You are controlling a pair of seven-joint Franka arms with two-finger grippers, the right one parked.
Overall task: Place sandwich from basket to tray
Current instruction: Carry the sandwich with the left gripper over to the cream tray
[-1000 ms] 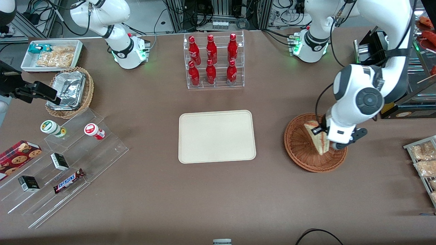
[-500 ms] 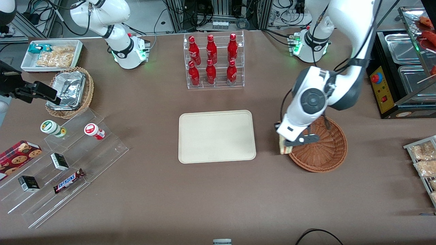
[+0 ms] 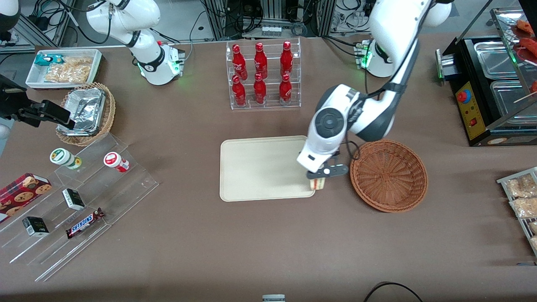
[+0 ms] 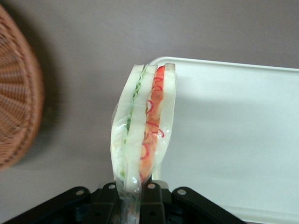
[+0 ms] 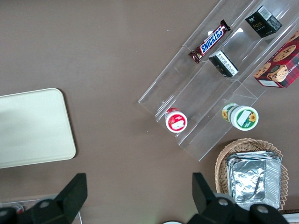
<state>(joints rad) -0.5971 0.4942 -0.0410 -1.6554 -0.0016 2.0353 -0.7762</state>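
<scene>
Right now the left arm's black two-finger gripper (image 3: 319, 176) is clamped on the bottom edge of the triangular white-bread sandwich (image 4: 142, 135) with red and green filling, which stands on edge, clear of any surface, just over the corner of the flat cream-beige rectangular tray (image 3: 260, 167) nearest the round reddish-brown wicker basket (image 3: 389, 175). To my eye the carry is only half done, since the wedge hangs right at the tray's raised rim with bare brown table on the basket side. I'd bring it inward over the middle of the tray, lower until the bread nearly touches, then let go so it doesn't tip off the edge.
</scene>
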